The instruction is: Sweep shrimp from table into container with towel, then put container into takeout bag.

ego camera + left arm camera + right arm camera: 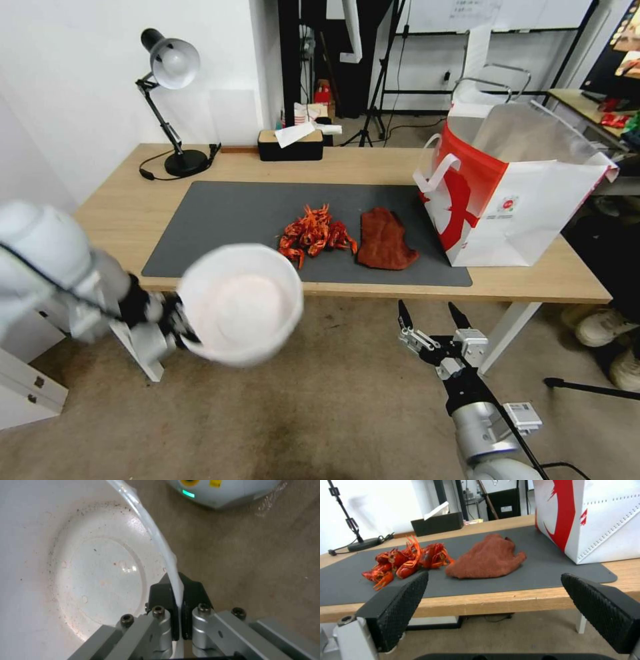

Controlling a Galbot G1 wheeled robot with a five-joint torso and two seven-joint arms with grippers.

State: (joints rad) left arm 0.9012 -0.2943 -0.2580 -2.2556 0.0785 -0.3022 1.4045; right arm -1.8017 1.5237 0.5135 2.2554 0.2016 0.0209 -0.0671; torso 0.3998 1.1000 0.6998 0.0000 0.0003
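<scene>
Light-wood table (133,213) spans mid-frame in the head view, shrimp (315,235) and towel (385,240) at centre, takeout bag (527,200) right. Lower left, the left gripper (175,320) holds the container (240,303). Left wrist view: jaws pinch the rim. Right wrist view: right gripper (493,610) gapes wide, empty.

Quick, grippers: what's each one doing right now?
Left gripper: shut on the container rim, off the table.
Right gripper: open, empty, below the table edge.
</scene>
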